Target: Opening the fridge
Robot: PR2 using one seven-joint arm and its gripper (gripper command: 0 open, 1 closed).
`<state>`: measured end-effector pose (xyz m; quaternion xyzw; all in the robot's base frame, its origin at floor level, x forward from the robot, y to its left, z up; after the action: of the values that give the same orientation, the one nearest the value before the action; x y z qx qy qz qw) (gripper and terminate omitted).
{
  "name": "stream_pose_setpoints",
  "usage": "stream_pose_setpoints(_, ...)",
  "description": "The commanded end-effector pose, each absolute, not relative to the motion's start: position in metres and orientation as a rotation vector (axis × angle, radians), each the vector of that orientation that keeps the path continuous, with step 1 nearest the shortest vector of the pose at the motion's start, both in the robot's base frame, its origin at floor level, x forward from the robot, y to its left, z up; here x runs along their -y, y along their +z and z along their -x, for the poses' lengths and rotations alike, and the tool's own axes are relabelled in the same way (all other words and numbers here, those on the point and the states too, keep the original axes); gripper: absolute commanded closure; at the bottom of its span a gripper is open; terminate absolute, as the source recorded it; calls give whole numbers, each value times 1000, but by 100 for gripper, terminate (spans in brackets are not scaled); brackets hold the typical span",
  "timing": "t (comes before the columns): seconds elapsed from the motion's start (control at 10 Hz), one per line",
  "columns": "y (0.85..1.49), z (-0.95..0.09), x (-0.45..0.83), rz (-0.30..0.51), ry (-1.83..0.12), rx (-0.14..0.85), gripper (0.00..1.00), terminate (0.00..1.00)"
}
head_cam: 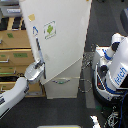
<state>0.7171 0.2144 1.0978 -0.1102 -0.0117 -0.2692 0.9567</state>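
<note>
Tan wood fills the exterior view's left: a drawer cabinet (14, 55) with flat fronts and thin silver handles, running from about 10 o'clock down to 8 o'clock of the frame. Below it, from 7 o'clock, a pale grey arm (14, 95) reaches up and inward, smooth and rounded, ending in a shiny metallic gripper (35, 70) at about 9 o'clock of the frame's centre. The gripper sits at the lower end of the long vertical handle (37, 47); its fingers are too blurred to tell how wide they stand or whether they clasp the handle.

The fridge (62, 82) stands in the middle, white and glossy. Its big upper door (60, 35) looks shut, a broad flat slab tilted across the frame from 12 o'clock to 6 o'clock, bearing a green-and-white sticker (49, 29) and a small yellow note (31, 17) near 11 o'clock. A lower drawer shows beneath.

The floor (60, 110) is dark grey and matt. At 3 o'clock stands a white-and-blue robot body (114, 67), rounded, with cables at its base.
</note>
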Motion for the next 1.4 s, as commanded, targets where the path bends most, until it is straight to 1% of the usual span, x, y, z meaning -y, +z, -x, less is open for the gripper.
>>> stream_pose_setpoints(0.1, 1218, -397, 244, 467, -1249, -50, 100, 0)
stream_pose_setpoints(0.3, 1230, -357, 293, 522, -1329, -60, 100, 0)
stream_pose_setpoints(0.4, 1238, -344, 283, 494, -1376, -36, 100, 0)
stream_pose_setpoints(0.5, 1225, -384, 227, 416, -1284, -1, 100, 0)
stream_pose_setpoints(0.6, 1202, -427, 182, 369, -1222, -12, 100, 0)
stream_pose_setpoints(0.7, 1198, -435, 88, 342, -1401, -1, 100, 0)
stream_pose_setpoints(0.8, 1199, -440, 49, 341, -1437, -7, 0, 0)
stream_pose_setpoints(0.9, 1190, -472, -39, 342, -1407, -72, 100, 0)
stream_pose_setpoints(1.0, 1161, -514, -149, 241, -1339, -198, 100, 0)
stream_pose_setpoints(1.1, 1141, -531, -201, 187, -1285, -266, 0, 0)
stream_pose_setpoints(1.2, 1061, -587, -285, -13, -1074, -357, 0, 0)
stream_pose_setpoints(1.3, 1050, -596, -245, -34, -1091, -326, 0, 0)
stream_pose_setpoints(1.4, 1002, -653, -210, -130, -966, -353, 0, 0)
